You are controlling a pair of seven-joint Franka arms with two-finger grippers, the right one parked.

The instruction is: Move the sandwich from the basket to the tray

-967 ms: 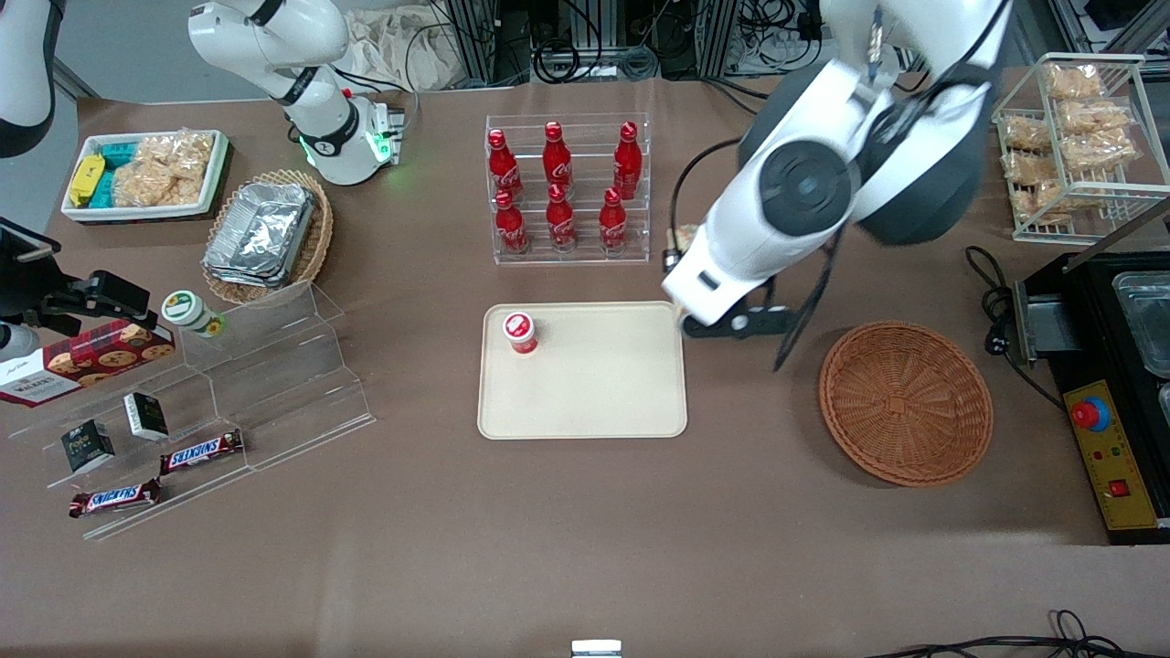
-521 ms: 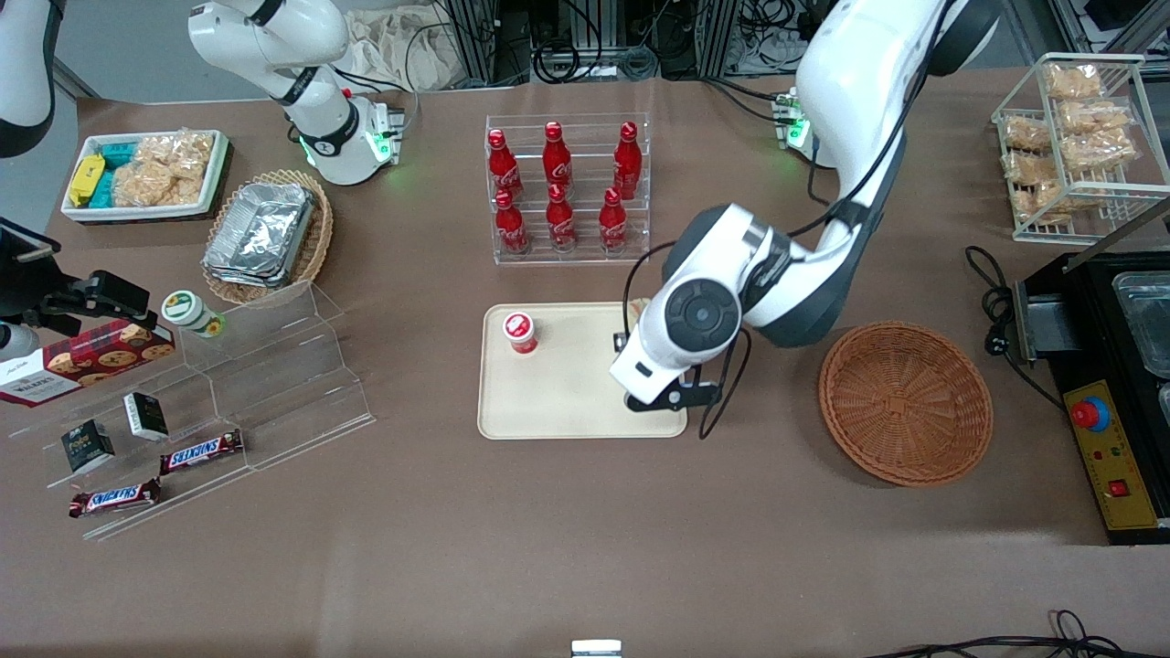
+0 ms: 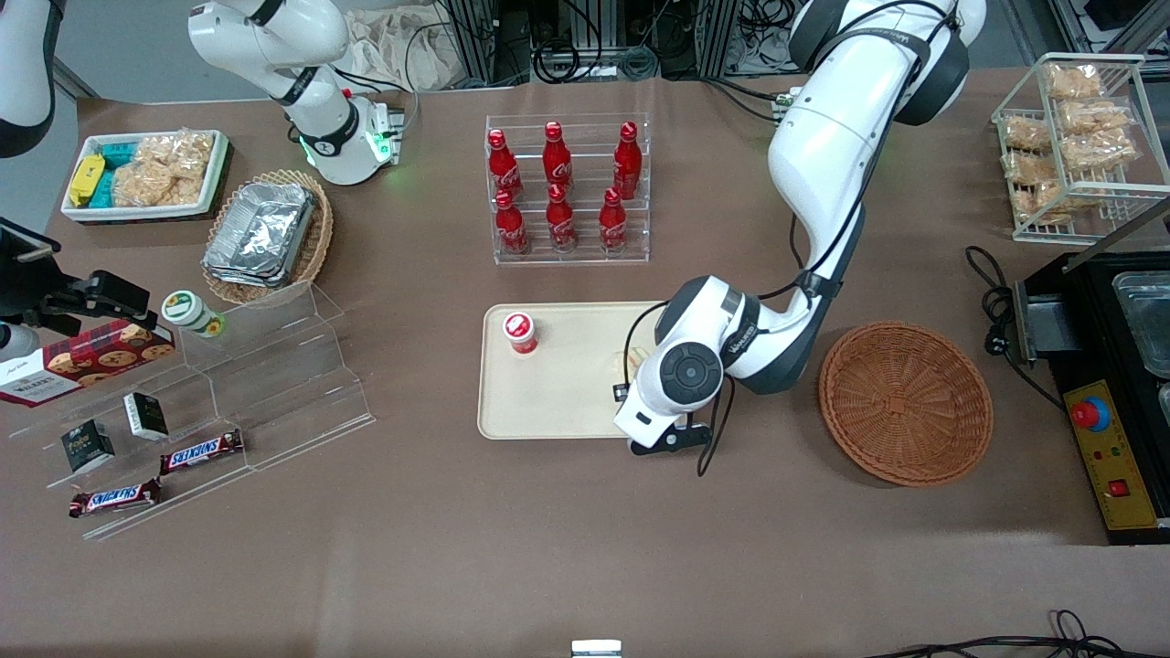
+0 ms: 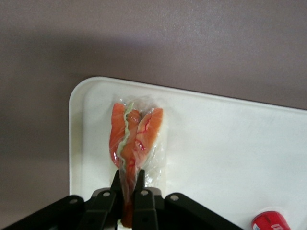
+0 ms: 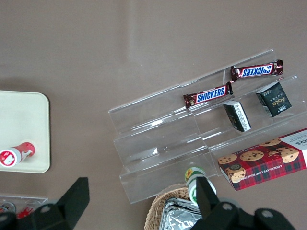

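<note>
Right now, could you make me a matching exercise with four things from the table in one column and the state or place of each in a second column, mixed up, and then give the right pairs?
Things:
1. sandwich
2. basket
3. red-lidded cup
4. hand

States or places:
A. round wicker, nothing in it
B. standing on the tray, toward the parked arm's end
C. shut on the wrapped wedge, over the tray's edge nearest the front camera
D. held in the fingers, orange filling showing, just above the tray

Pairs: 1-D, 2-A, 3-B, 4-C
</note>
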